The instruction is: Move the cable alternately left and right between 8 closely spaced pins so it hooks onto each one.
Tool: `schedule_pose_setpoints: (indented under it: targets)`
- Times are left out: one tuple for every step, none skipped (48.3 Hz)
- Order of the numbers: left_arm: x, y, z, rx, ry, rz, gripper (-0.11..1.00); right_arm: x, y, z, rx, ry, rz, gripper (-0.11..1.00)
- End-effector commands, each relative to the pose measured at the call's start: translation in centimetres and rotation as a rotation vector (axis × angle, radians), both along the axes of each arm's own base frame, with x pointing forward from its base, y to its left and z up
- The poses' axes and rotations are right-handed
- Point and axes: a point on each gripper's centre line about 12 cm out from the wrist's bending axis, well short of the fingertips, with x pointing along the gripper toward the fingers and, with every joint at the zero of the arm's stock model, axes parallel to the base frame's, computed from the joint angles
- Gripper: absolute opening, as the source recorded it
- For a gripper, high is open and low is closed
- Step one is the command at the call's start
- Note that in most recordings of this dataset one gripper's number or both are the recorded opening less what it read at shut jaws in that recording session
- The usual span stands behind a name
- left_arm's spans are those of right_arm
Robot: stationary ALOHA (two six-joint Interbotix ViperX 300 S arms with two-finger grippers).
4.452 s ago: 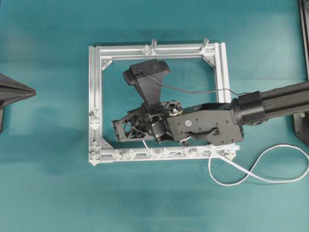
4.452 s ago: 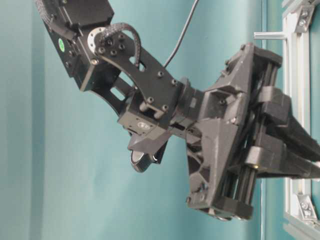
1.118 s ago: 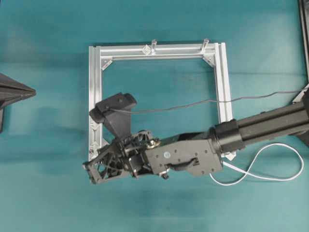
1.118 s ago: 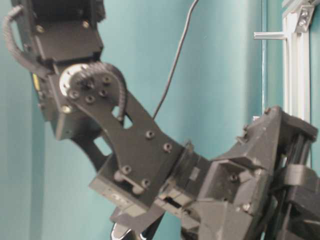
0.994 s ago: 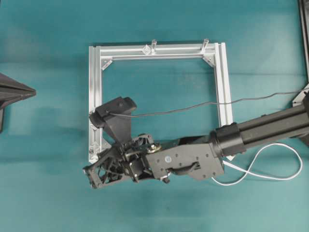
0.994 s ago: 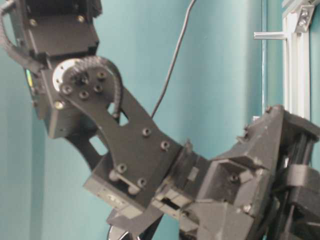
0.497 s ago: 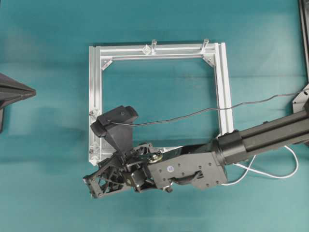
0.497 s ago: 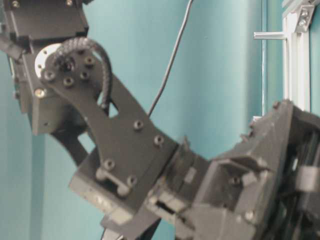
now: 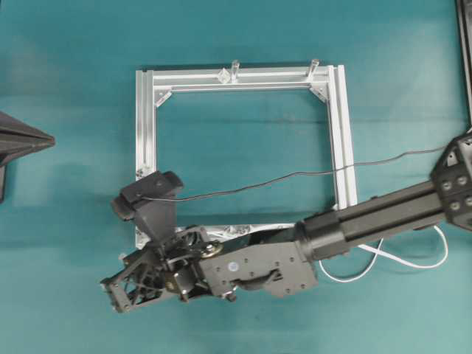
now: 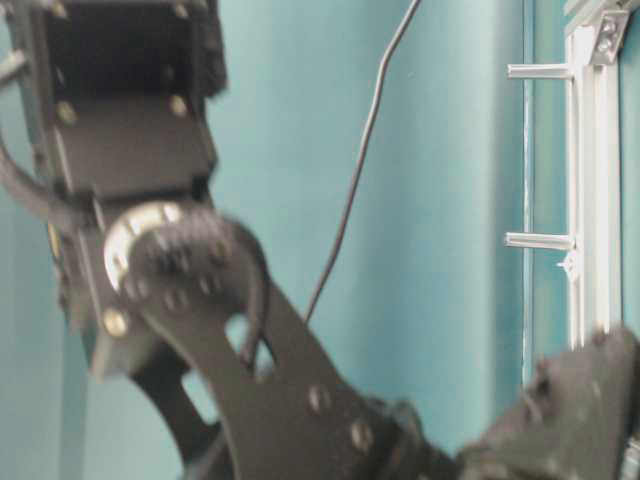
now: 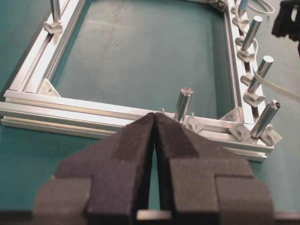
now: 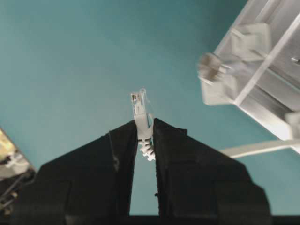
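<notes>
Shifted leftward past the frame's corner, the right gripper pinches the cable's plug; left gripper closed.

Right gripper moved from inside the frame, over its bottom rail, now outside past the lower-left corner. Cable loop on the right pulled in, much smaller. Arm shifted down-left in table-level view.
</notes>
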Motion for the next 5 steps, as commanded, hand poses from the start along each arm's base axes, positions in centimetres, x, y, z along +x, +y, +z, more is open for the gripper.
schedule_pose_setpoints:
  targets:
    - [0.15,-0.01,0.41,-0.005,-0.010,-0.001,0.00,0.90,0.12,2.57,0.015,-0.076,0.010,0.13]
    - [0.15,-0.01,0.41,-0.005,-0.010,-0.001,0.00,1.05,0.08,2.41,0.013,-0.077,0.011,0.13]
    - [0.15,-0.01,0.41,-0.005,-0.010,-0.001,0.00,1.20,0.15,2.39,0.015,-0.082,0.013,0.13]
    - [0.16,-0.01,0.39,-0.005,-0.008,-0.001,0.00,1.37,0.12,2.39,0.016,-0.088,0.015,0.13]
    - [0.15,-0.01,0.41,-0.005,-0.010,-0.001,0.00,1.48,0.16,2.31,0.016,-0.090,0.017,0.13]
